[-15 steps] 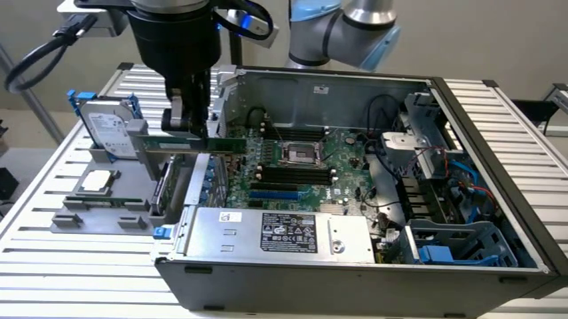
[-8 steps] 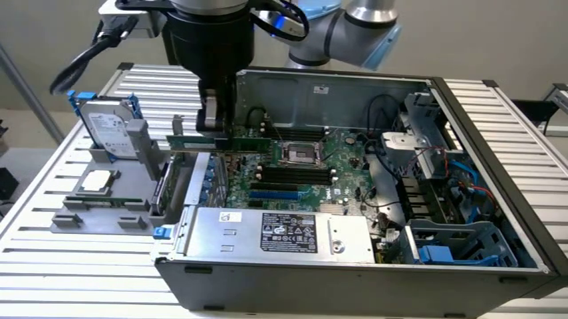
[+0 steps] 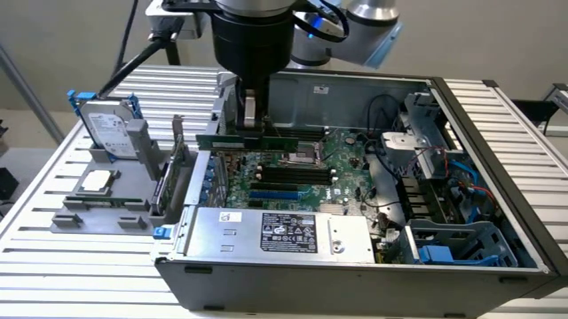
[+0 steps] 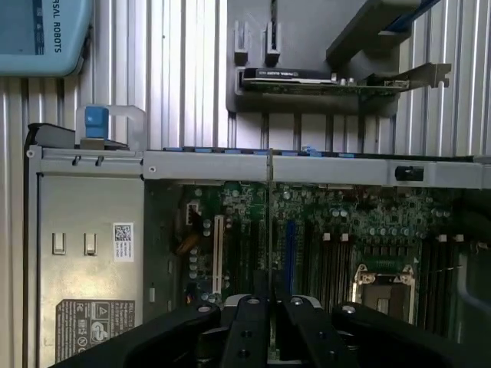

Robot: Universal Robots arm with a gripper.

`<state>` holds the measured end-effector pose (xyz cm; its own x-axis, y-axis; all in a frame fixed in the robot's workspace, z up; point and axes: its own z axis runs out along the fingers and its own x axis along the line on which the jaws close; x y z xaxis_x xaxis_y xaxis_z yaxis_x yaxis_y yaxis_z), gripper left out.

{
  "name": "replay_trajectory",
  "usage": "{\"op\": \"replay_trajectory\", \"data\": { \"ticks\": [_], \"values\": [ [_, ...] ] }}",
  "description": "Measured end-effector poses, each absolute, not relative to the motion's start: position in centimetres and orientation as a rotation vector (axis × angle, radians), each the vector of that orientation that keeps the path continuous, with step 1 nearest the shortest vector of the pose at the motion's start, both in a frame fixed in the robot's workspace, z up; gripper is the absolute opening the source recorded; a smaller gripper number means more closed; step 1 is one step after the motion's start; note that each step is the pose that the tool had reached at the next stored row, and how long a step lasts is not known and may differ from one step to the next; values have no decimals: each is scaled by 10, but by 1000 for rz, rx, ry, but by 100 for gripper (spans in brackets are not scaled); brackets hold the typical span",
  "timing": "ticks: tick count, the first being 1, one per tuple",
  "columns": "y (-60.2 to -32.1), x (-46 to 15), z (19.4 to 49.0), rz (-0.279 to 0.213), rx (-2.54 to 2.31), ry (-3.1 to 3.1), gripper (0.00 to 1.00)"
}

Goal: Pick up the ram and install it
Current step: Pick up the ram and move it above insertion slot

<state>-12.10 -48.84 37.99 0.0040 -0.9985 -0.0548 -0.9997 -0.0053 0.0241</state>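
On the exterior view's left, the grey tray (image 3: 66, 222) carries the hard drive (image 3: 111, 133), the silver chip (image 3: 96, 181) and, at its inner edge, the tall card (image 3: 174, 169) standing upright. That card is my first worry. The left end of the ram (image 3: 266, 141) hangs not far from its top, and I judge that a sideways drift could clip it or the case wall (image 3: 215, 123) beside it.

At upper centre the gripper (image 3: 254, 126) is pinching the ram near its middle. The stick is held level on its long edge, above the motherboard (image 3: 342, 166) with its left end out over the top of that wall. From the wrist view the fingers (image 4: 245, 330) are pressed together on it, and the stick appears edge-on as a thin line running out over the board.

The hold is narrow on a long, thin piece, so I think it could pivot in the fingers and leave one end low. The black slots (image 3: 293, 176) sit just below the ram in the frame, beside the empty socket (image 3: 302, 157). A stick that arrives tilted or off the slot line would likely jam or load the board. I cannot tell whether the slot latches are open.

The cables (image 3: 443, 166) on the exterior view's right are well apart, so I see little risk there.
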Motion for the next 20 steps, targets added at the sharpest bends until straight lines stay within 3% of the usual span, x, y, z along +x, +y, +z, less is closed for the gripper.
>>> {"op": "replay_trajectory", "data": {
  "ticks": [7, 20],
  "values": [
    [-477, -94, 376, 88, -2210, 2200, 13],
    [-431, -77, 362, 88, -2210, 2200, 13]
  ]
}}
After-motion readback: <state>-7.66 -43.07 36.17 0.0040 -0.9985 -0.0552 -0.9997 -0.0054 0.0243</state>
